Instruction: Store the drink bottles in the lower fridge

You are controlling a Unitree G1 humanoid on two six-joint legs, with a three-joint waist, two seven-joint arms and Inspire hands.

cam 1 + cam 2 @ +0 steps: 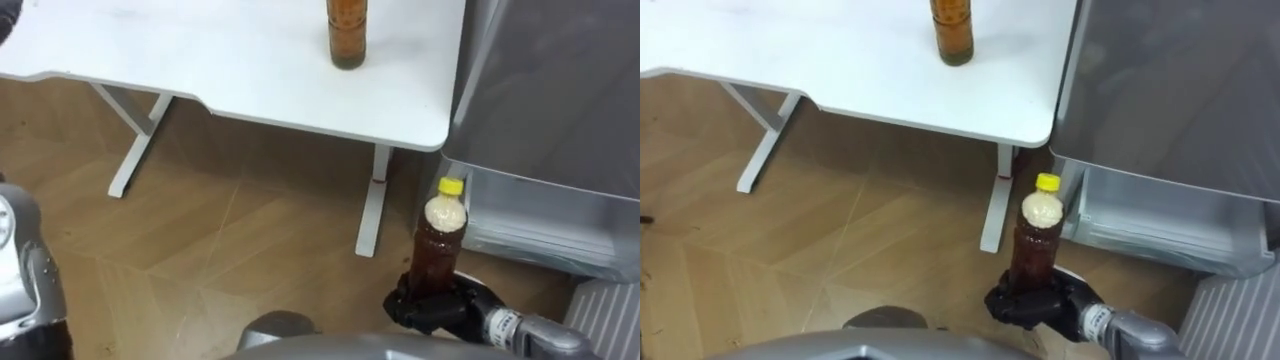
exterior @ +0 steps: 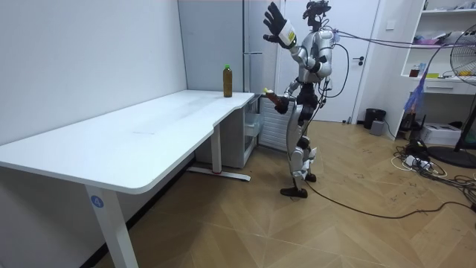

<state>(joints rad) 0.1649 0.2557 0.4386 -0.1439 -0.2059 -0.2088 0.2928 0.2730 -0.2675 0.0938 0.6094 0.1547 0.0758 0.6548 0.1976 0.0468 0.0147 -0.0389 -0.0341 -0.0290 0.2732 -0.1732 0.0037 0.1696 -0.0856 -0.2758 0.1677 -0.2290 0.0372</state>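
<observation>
My right hand (image 1: 440, 308) holds the bottle (image 1: 440, 240) tilted w/ fingers curled round its base, near the open lower fridge drawer (image 1: 530, 220). I must get it vertical & lower slowly in. Left hand (image 2: 279, 28) raised, fingers spread.

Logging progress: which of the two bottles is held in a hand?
The yellow-capped bottle, gripped by the right hand; the other bottle stands on the white table.

One bottle (image 1: 346, 35) stands on the table (image 1: 200, 65) — fridge (image 1: 560, 90) just right of it; another bottle (image 1: 440, 240) in the right hand (image 1: 436, 306).
</observation>
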